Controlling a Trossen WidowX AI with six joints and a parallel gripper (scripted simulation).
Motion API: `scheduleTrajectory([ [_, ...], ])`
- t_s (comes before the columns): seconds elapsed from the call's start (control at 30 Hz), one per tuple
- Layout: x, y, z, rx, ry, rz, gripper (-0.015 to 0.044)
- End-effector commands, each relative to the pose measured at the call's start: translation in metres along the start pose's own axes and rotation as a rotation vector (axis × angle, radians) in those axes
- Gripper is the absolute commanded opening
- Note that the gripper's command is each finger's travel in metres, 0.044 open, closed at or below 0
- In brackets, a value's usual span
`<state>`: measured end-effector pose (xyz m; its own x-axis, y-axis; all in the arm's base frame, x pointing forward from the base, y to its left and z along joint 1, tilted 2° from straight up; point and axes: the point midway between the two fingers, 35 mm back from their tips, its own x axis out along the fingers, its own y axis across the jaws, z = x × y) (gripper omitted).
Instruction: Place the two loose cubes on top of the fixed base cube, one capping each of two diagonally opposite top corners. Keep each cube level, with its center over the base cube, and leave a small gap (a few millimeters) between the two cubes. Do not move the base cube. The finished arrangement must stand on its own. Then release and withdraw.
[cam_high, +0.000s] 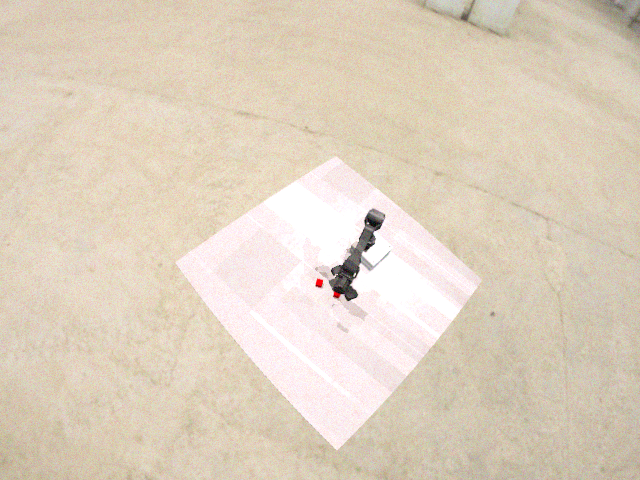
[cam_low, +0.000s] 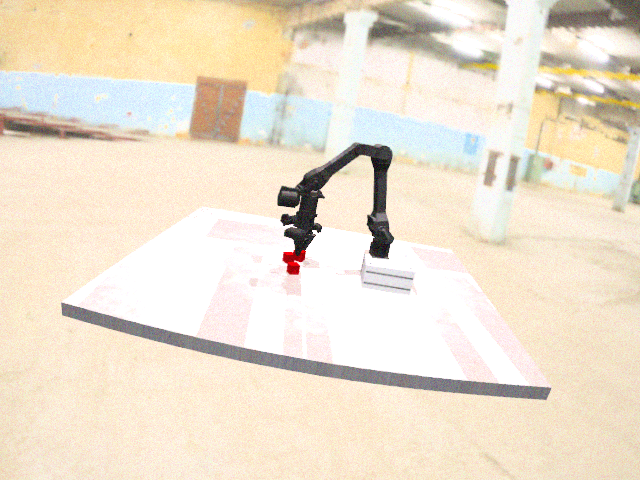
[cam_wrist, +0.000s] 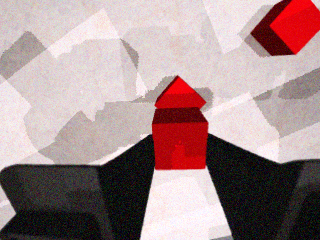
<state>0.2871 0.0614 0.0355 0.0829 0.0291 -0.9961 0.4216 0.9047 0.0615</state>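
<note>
wrist view alone: jaws clamped on red cube (cam_wrist: 179, 145) above another cube's corner (cam_wrist: 180, 95)

From my wrist view, the held cube (cam_wrist: 180, 145) covers most of the cube beneath (cam_wrist: 179, 94); a third cube (cam_wrist: 290, 25) is cropped.
</note>
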Motion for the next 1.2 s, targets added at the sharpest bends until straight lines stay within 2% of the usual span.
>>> scheduleTrajectory([
  [0.0,0.0143,-0.0036,-0.0042,0.008,0.016,-0.018,0.0105],
  [1.17,0.0174,-0.0036,-0.0044,0.002,0.016,-0.018,0.0105],
])
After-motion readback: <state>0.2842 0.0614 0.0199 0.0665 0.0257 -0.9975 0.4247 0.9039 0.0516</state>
